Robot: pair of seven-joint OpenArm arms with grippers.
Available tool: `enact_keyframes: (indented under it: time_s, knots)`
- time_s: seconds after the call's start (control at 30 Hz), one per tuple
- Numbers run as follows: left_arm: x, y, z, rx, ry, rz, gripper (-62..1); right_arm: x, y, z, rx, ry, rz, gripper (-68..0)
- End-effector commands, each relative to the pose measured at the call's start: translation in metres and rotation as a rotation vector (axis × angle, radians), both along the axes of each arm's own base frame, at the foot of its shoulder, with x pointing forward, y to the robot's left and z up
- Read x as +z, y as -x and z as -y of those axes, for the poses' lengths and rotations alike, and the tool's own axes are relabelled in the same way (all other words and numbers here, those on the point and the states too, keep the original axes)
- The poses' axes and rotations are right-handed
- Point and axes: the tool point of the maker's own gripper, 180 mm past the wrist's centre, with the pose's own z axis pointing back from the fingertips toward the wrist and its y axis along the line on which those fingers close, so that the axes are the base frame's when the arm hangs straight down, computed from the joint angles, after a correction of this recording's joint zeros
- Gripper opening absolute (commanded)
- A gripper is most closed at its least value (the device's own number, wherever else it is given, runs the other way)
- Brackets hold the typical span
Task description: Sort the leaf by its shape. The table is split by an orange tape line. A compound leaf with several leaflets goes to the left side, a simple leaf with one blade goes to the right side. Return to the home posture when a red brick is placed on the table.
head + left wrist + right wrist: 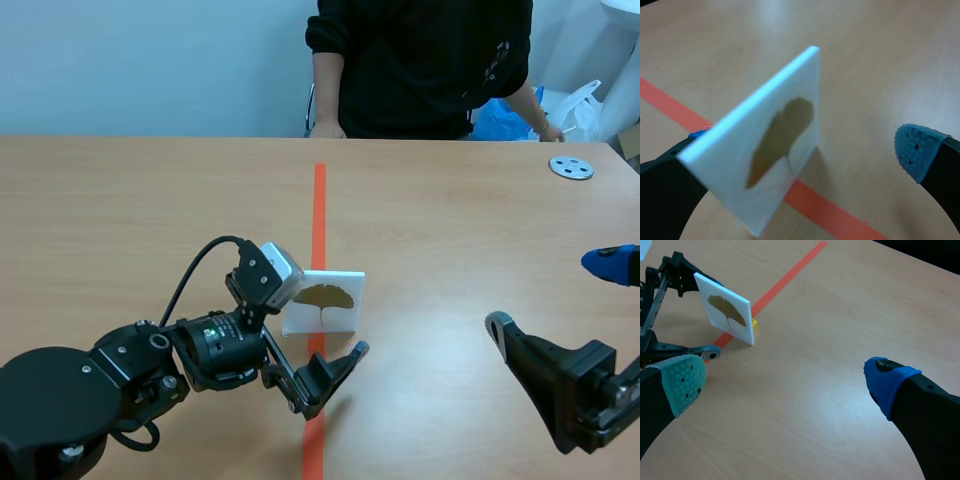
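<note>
**Left gripper** [805, 142] – fingers spread wide, clamped on nothing. The blue dotted pad [914, 150] of one finger stands well clear of the card. The other finger [665, 175] lies right behind the card's edge; whether they touch cannot be told.

**Leaf card** [323, 302] – between the left gripper's fingers, standing on its edge and leaning a little.
- White square tile with a thick pale rim.
- It bears one yellow-brown, fan-shaped leaf: a single blade notched at the top, narrowing to a thin stalk.
- A small yellow piece [754, 326] shows at its foot on the far side from the gripper.

**Orange tape line** [320, 200] – runs under the left gripper and the card's foot, then on ahead across the table [150, 200].

**Right gripper** [785, 382] – fingers far apart, nothing between them, only bare wood beneath. The card and the left gripper are well ahead of it and off to one side.

**Grey disc** [571, 167] – round with small holes, lying flat far ahead of the right gripper.

**Person** [420, 60] – in a black top at the table's far edge, beyond both grippers, hands at the edge.
</note>
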Motion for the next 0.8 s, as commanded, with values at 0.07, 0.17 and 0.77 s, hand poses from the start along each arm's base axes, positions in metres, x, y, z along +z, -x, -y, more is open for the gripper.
enact_keyframes:
  time_s: [0.07, 0.17, 0.77]
  knots:
    - [0.017, -0.01, 0.004, 0.016, 0.037, 0.056, 1.4, 0.012, -0.005, -0.003, 0.005, -0.016, 0.044, 0.4]
    - [0.014, -0.01, 0.006, 0.017, 0.017, 0.068, -1.8, 0.012, -0.005, -0.003, 0.005, -0.016, 0.044, 0.4]
    - [0.002, -0.02, -0.01, 0.123, -0.008, 0.081, -47.6, 0.012, -0.005, -0.003, 0.005, -0.017, 0.044, 0.4]
